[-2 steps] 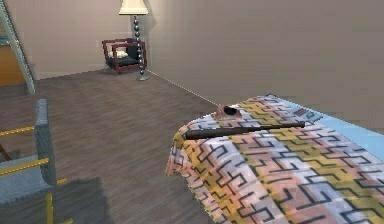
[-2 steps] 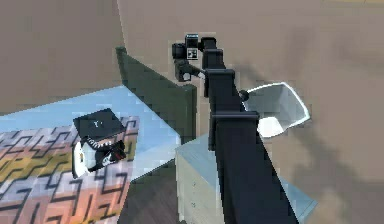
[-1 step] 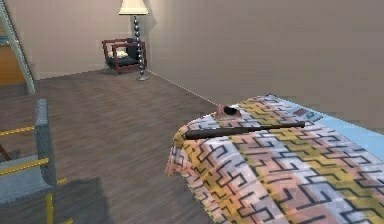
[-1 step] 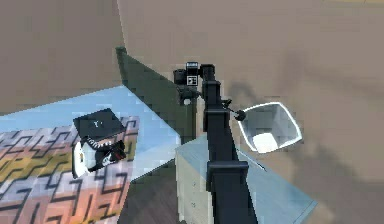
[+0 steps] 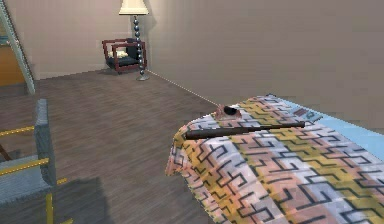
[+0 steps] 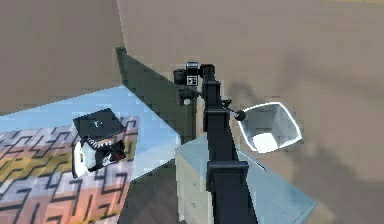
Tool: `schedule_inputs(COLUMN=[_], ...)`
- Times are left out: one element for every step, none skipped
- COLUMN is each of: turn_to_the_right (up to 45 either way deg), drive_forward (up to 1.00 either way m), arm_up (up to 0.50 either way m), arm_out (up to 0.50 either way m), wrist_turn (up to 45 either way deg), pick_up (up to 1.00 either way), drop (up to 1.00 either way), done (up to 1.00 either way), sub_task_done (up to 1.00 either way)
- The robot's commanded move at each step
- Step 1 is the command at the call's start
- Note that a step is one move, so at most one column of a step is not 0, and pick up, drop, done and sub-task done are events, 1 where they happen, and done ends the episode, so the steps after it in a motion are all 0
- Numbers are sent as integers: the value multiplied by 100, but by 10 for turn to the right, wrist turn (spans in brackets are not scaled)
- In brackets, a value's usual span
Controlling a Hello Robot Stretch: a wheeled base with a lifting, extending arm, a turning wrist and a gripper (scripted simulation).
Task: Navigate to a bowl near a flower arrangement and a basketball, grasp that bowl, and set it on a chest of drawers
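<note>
Bed under a multicoloured geometric-patterned quilt [image 5: 300,170] | a long dark bat-shaped stick [image 5: 245,128] lay across it | dark wood-plank floor [image 5: 120,115] carried a small dark-red armchair [image 5: 122,53]

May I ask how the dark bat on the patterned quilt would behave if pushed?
The dark bat looks straight and unsagging, so probably stiff. Its long rounded shape suggests it might roll, though the soft quilt would likely slow it. One end lies near the quilt's edge at the forward view's left, so it could slip off.
</note>
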Motion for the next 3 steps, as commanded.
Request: schedule_inputs(turn_to_the_right=[0,0,0], drive_forward=[0,0,0], arm_up=[0,8,0], arm_out=[0,0,-8], wrist_turn=[0,0,0], pick_up=[0,0,0], drop=[100,0,0], done=[0,0,0], sub_task_done=[0,0,0])
